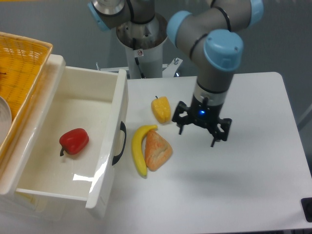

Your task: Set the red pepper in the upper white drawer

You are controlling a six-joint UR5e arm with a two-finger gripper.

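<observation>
The red pepper lies inside the upper white drawer, which is pulled open at the left; its black curved handle faces the table. My gripper hangs open above the white table, well to the right of the drawer, with nothing between its fingers. It is just right of the yellow pepper and the bread wedge.
A yellow pepper, a banana and an orange-tan bread wedge lie on the table beside the drawer front. A yellow woven basket sits on top at the far left. The arm's base stands at the back.
</observation>
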